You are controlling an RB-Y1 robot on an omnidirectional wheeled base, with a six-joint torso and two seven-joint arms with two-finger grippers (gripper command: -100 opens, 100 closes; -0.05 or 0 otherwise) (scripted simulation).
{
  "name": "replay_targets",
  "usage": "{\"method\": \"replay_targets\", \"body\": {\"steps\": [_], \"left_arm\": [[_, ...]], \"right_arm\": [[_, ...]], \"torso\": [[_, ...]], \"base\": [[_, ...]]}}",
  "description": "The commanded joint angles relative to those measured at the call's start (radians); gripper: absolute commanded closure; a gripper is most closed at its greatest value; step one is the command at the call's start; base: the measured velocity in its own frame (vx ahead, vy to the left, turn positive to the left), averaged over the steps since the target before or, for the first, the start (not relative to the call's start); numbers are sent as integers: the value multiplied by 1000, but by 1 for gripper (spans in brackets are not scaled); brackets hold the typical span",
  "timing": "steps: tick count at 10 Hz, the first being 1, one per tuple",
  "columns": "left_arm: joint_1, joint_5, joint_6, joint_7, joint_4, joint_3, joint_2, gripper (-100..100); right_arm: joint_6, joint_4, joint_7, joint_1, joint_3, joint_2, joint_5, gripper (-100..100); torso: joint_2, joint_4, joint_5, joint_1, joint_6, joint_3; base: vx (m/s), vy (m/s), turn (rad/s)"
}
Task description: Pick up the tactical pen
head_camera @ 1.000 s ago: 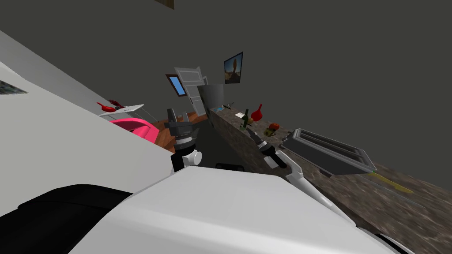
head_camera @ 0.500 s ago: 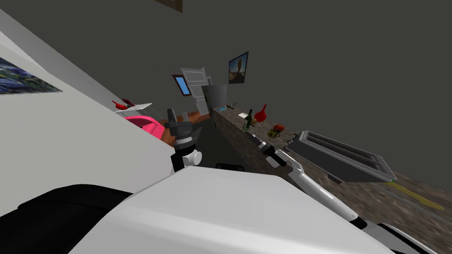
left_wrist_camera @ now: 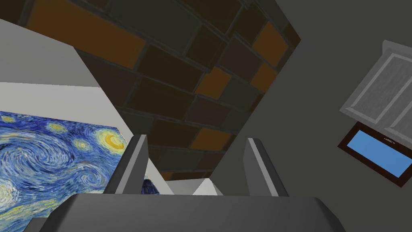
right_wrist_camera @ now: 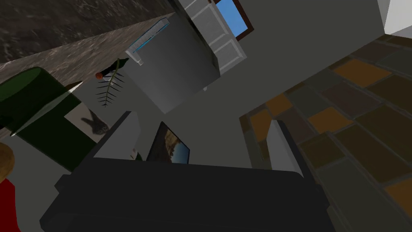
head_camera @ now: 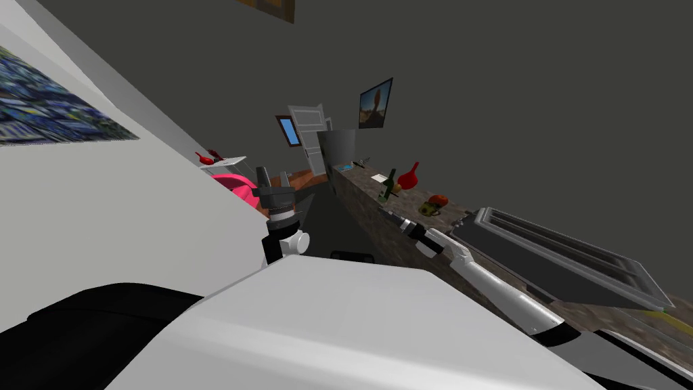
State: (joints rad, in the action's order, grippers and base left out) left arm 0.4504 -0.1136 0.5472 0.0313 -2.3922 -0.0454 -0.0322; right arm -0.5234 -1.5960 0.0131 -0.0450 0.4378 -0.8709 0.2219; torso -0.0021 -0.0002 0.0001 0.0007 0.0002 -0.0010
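Toaster [head_camera: 555, 261]: grey, boxy, metal-look shell w/ two long slots. It sits on the counter [head_camera: 362, 203], which has a dark mottled, stone-look surface.

Pen: can't tell for sure which item it is. A thin yellow-green stick [head_camera: 653, 311] lies flat on the counter just by the toaster's near corner. It may be the pen.

Past the toaster's far end, along the counter:
- An olive mug [head_camera: 429, 209] w/ a red-orange round thing at its rim; in it or behind it, can't tell.
- A red vase [head_camera: 409, 177], round-bellied w/ a thin neck.
- A dark green bottle [head_camera: 388, 184], upright, farther on.

R gripper [head_camera: 386, 211] is low by the counter edge, btwn toaster and bottle. Its wrist cam shows the fingers [right_wrist_camera: 120, 137] spread wide w/ nothing btwn them.

The wrist cam also gives detail the head cam doesn't. The bottle [right_wrist_camera: 36, 108] is near, beside one finger: a smooth dark green cylinder. Beyond it lie a dark feather-shaped thing [right_wrist_camera: 108, 82] w/ an orange tip, a flat grey slab [right_wrist_camera: 147, 38] w/ a blue edge, and a tall plain grey box [right_wrist_camera: 177, 68].

L gripper [head_camera: 273, 179] is raised, well apart from the toaster and off the counter. Its fingers [left_wrist_camera: 132, 165] are wide apart and hold nothing.
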Motion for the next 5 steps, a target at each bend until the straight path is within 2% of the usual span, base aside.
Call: {"method": "replay_targets", "body": {"steps": [1, 2, 3, 4, 5], "left_arm": [[0, 0, 0, 0, 0, 0, 0, 0], [0, 0, 0, 0, 0, 0, 0, 0], [0, 0, 0, 0, 0, 0, 0, 0], [0, 0, 0, 0, 0, 0, 0, 0], [0, 0, 0, 0, 0, 0, 0, 0]], "right_arm": [[-2, 43, -5, 13, 16, -22, 10, -100], [-12, 78, -12, 42, 48, -64, 28, -100], [-12, 103, -12, 42, 48, -65, 28, -100], [-22, 151, -19, 70, 80, -105, 46, -100], [-22, 163, -19, 70, 80, -107, 46, -100]], "torso": [[0, 0, 0, 0, 0, 0], [0, 0, 0, -1, 1, 0], [-1, 0, 0, 0, 0, 0], [-1, 0, 0, -1, 1, 0], [-1, 0, 0, -1, 0, -1]], "base": [[21, 22, 93], [31, 31, 139], [29, 20, 75], [41, 22, 161], [37, 18, 77]]}}
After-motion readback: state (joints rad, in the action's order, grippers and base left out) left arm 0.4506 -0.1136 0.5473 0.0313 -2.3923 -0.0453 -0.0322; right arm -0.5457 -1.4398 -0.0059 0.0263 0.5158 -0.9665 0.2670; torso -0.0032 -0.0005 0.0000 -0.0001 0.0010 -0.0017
